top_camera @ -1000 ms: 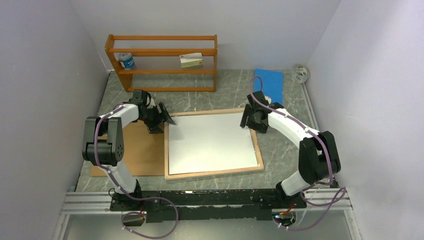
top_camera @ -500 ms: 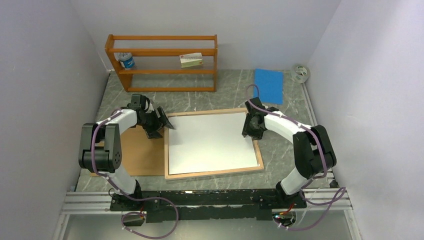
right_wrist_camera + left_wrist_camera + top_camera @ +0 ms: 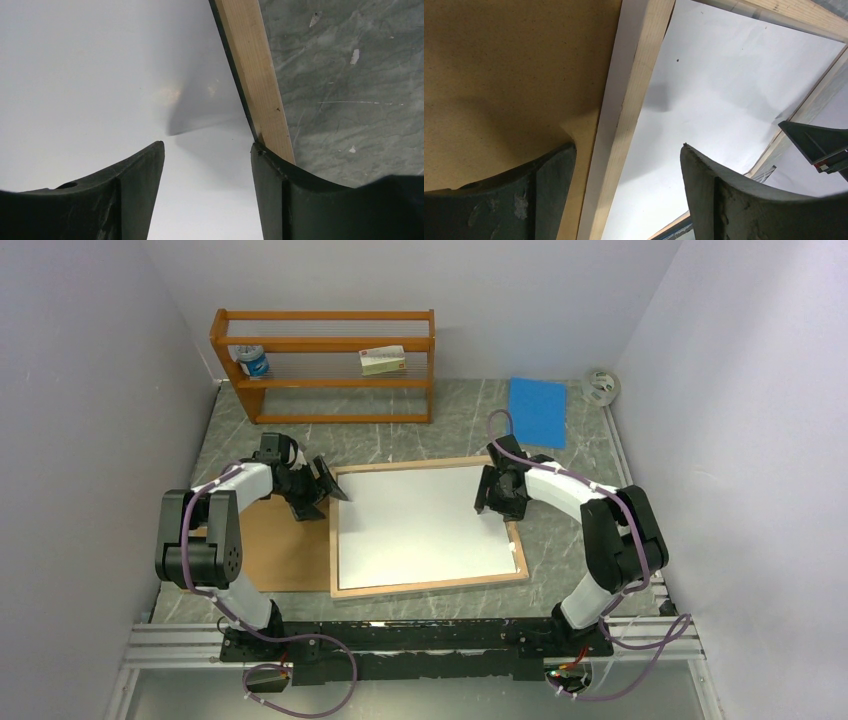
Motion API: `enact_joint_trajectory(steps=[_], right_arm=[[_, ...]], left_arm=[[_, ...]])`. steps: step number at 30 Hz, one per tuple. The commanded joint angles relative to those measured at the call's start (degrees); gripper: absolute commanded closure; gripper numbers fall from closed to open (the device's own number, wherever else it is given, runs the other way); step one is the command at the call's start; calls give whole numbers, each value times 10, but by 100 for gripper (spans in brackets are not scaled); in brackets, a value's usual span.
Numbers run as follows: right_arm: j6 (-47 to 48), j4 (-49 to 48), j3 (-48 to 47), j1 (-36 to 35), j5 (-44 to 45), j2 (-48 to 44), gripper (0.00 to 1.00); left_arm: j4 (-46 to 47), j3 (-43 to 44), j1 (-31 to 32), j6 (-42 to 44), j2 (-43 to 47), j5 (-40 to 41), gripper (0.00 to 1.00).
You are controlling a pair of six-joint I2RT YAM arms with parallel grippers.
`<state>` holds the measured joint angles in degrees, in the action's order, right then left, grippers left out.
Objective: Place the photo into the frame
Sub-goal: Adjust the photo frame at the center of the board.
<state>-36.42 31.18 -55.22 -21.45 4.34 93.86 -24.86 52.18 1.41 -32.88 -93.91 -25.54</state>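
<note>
The frame [image 3: 430,585] lies in the middle of the table with its light wood reverse up. The photo [image 3: 420,525] lies inside it, plain white reverse up. My left gripper [image 3: 328,486] is open at the frame's far left corner. In the left wrist view its jaws [image 3: 626,150] straddle the frame's left rail [image 3: 634,90], beside the photo [image 3: 724,85]. My right gripper [image 3: 490,496] is open and low over the photo's right edge. In the right wrist view it [image 3: 207,145] has one finger over the photo [image 3: 90,75] and one at the frame's rail [image 3: 255,75].
A brown backing board [image 3: 280,545] lies left of the frame, under my left arm. An orange shelf rack [image 3: 325,365] with a can and a box stands at the back. A blue pad [image 3: 537,410] and a tape roll [image 3: 600,387] lie at the back right.
My right gripper has come down and a little nearer, onto the photo's right edge, with its elbow drawn in. My left gripper has barely moved. Frame and photo lie as before.
</note>
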Motion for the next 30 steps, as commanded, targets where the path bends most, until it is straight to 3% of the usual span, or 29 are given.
enact_joint_trajectory(steps=[1,7,15,25,30], right_arm=[[12,2,-8,5,10,1,32],[5,50,-71,-26,42,-29,33],[-38,41,-181,-168,32,47,42],[-44,58,-339,-293,55,160,42],[-50,86,-399,-330,65,209,42]], left_arm=[[11,-6,-2,-14,18,-25,18],[-15,-5,-7,-27,65,44,20],[-102,-19,-10,-65,153,182,29],[-103,-64,-10,-91,102,109,65],[-67,-71,-7,-59,67,15,71]])
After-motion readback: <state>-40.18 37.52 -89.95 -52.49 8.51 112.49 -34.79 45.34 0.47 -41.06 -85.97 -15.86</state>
